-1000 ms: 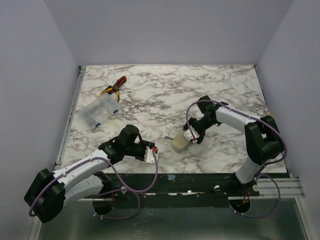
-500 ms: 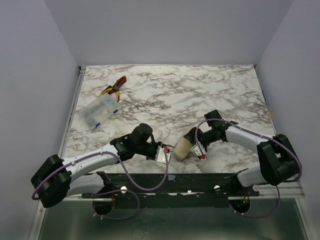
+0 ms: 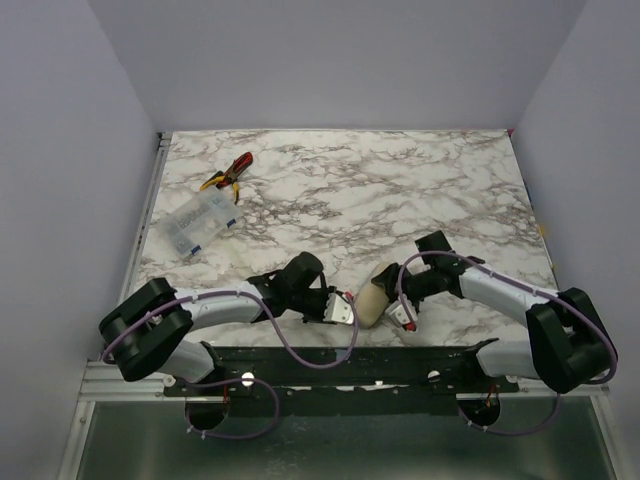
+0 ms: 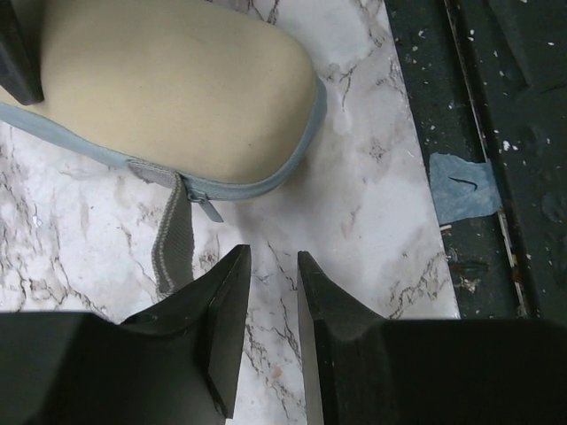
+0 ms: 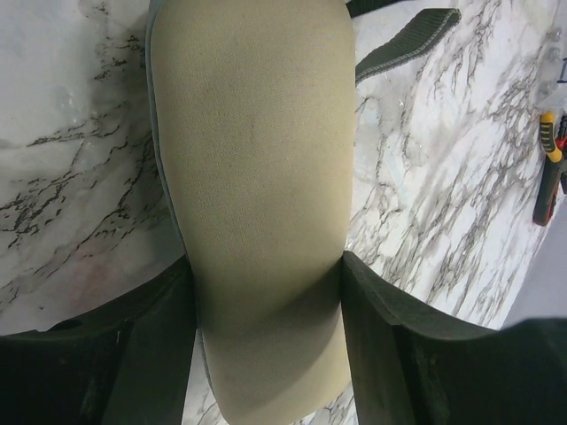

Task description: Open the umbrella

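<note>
Right tool (image 5: pixel 266 266) gripped a cream fabric sleeve (image 5: pixel 257 133) across its width, with one finger pressed against each side. I could not tell where the umbrella was; I saw only the sleeve. The sleeve lay on the marble table (image 3: pixel 400 190) near the front edge, between my two arms. A blue-grey zipper (image 4: pixel 266 181) ran around its rounded end, and a grey strap (image 4: pixel 168 239) trailed from the zipper onto the table. My left tool (image 4: pixel 272 266) sat just beside that end, its fingers a narrow gap apart with nothing between them, one finger close to the strap. A scrap of blue tape (image 4: pixel 461 186) was stuck at the table's front edge. Well apart, at the far left, lay red and yellow pliers (image 3: pixel 230 172) and a clear plastic box (image 3: pixel 200 220).
</note>
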Controlling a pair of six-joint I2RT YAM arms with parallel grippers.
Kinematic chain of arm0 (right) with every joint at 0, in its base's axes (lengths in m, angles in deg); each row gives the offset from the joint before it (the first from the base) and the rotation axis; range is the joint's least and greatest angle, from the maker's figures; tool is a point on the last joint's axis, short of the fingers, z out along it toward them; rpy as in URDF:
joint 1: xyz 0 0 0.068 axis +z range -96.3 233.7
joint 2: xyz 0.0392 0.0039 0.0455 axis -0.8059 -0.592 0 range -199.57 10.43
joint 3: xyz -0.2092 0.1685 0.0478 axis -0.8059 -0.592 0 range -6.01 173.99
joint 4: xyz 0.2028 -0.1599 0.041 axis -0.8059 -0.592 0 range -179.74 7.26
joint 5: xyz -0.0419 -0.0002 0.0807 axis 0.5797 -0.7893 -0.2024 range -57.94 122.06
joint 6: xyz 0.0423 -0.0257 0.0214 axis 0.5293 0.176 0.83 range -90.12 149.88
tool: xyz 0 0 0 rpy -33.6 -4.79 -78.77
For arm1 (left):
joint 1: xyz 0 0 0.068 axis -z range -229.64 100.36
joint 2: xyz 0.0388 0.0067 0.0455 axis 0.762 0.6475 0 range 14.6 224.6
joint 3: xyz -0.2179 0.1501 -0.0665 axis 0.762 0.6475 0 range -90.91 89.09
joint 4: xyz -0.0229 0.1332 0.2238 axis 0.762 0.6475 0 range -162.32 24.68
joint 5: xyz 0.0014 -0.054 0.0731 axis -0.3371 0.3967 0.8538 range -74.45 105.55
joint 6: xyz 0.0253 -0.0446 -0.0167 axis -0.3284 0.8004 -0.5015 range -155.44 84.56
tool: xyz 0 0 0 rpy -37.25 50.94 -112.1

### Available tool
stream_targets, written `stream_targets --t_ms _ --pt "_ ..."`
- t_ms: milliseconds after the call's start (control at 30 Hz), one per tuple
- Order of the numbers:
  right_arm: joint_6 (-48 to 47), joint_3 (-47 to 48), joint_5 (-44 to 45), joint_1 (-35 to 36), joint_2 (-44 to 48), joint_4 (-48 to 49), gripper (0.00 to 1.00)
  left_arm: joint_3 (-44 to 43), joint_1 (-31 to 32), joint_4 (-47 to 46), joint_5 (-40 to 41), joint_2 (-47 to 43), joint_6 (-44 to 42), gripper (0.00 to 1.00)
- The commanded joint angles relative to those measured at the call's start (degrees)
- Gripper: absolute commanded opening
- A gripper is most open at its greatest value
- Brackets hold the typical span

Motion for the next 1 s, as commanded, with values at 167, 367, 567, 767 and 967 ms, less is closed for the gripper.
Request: stream_targets --t_ms 167,367,567,767,967 --pt "-4.02 -4.57 1.01 0.4 2.0 -5.18 0.39 -2.57 0.33 -10.2 1.13 3.59 3.02 0.34" --pt "-2.76 -4.44 0.98 0.4 1.84 -4.71 0.39 -4.26 0.49 -10.42 -1.3 5.41 3.33 0.36" --pt "-1.77 -4.52 0.83 0.4 1.74 -3.78 0.39 -4.73 1.2 -8.38 -4.94 6.5 2.0 0.37" --pt "-1.16 -4.73 0.55 0.38 1.57 -2.71 0.39 -3.11 1.39 -7.87 -4.93 7.0 0.47 0.37" --pt "-0.2 -4.16 0.64 0.36 1.15 -2.39 0.39 -3.16 1.38 -6.2 -5.96 8.58 0.05 0.34"
